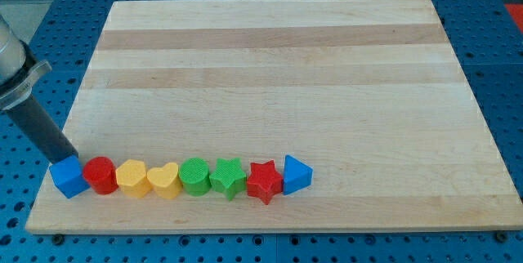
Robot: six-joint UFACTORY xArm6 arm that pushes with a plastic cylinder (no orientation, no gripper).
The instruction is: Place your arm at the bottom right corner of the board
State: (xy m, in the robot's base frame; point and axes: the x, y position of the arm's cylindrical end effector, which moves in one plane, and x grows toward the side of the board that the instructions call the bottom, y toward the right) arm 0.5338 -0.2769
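Note:
My tip (69, 158) comes in from the view's left and rests at the board's left edge, just above and touching the blue cube (69, 177). A row of blocks runs rightward along the board's bottom: blue cube, red cylinder (100, 174), yellow hexagon block (132, 178), yellow heart (164, 180), green cylinder (195, 176), green star (228, 176), red star (264, 181), blue triangle block (297, 174). The blocks touch one another. The board's bottom right corner (513, 224) lies far to the right of the tip.
The wooden board (278, 67) lies on a blue perforated table (507, 18). The arm's grey body (12, 59) shows at the view's left edge.

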